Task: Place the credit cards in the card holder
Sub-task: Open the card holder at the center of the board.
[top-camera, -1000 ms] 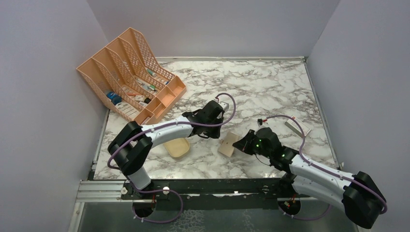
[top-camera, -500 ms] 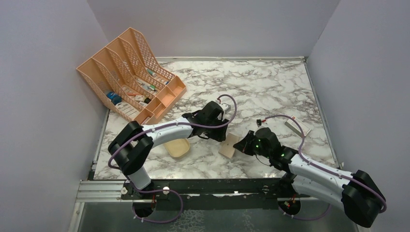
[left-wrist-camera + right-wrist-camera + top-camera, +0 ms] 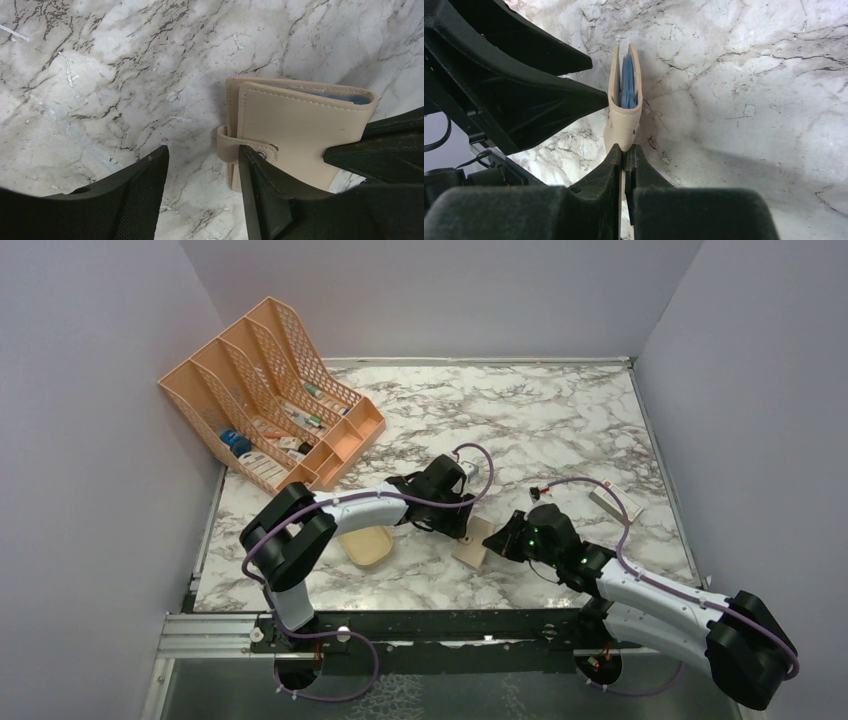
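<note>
The left arm point(image 3: 350, 508) has swung nearer the card holder point(image 3: 470, 543): the left gripper point(image 3: 202, 150) is spread wide, 1 finger point(image 3: 265, 200) touching its snap tab point(image 3: 230, 147). The right gripper point(image 3: 624, 150) stays clenched on the holder's edge. Pale walls point(image 3: 100, 390) enclose the marble table point(image 3: 560, 420); an orange rack point(image 3: 265, 390) stands far left of the holder, a beige dish point(image 3: 367, 545) nearer left.

Marble table point(image 3: 560, 410), orange rack point(image 3: 270, 390), beige dish point(image 3: 366, 545), white box point(image 3: 614, 502)
</note>
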Tool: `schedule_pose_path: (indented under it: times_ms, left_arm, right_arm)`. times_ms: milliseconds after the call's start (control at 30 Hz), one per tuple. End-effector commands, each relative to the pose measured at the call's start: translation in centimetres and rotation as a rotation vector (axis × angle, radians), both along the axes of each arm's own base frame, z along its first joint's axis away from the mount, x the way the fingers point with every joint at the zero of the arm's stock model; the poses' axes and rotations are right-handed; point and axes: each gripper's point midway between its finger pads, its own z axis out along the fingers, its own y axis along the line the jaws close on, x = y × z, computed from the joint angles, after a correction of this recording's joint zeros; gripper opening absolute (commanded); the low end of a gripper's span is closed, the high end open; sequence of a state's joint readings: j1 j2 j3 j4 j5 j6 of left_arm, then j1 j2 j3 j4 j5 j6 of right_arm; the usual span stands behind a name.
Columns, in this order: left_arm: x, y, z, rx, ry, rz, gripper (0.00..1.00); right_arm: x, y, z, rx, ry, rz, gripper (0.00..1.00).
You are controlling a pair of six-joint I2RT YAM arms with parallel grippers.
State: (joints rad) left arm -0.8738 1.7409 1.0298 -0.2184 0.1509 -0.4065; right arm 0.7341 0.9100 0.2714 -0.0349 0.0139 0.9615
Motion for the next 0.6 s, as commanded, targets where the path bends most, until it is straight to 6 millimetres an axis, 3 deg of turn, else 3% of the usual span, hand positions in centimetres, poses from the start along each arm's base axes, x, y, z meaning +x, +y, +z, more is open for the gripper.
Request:
schedule_pose_path:
  times_ms: [0,67,100,233,467,567]
  left_arm:
    - [-0.3,-1.4,1.6,-0.074,-0.001,-0.04,0.57]
    - [-0.7,-1.8,2.2,-0.107,0.008,-0.047,0.6]
    - [-0.8,-2.1,3.5,-0.142,-0.006,-0.051,0.61]
    - [-1.6,-2.5,3.9,-0.186,0.016,-0.074,0.63]
    - [-2.1,-2.6,2.4,-0.167,0.039,-0.088,0.69]
    - [-1.9,-2.0,0.4,-0.106,0.048,-0.076,0.69]
  right_arm:
    - [0.5,0.1,0.5,-0.014,-0.038,0.002,0.01]
    - [0.6,0.1,0.6,-0.017,-0.04,0.003,0.01]
    - [0.6,0.1,0.7,-0.017,-0.041,0.002,0.01]
    - [0.7,0.2,0.9,-0.009,-0.047,0.0,0.01]
    - [0.6,0.2,0.8,-0.009,-0.037,0.003,0.01]
    - [0.7,0.2,0.9,-0.008,-0.041,0.001,0.01]
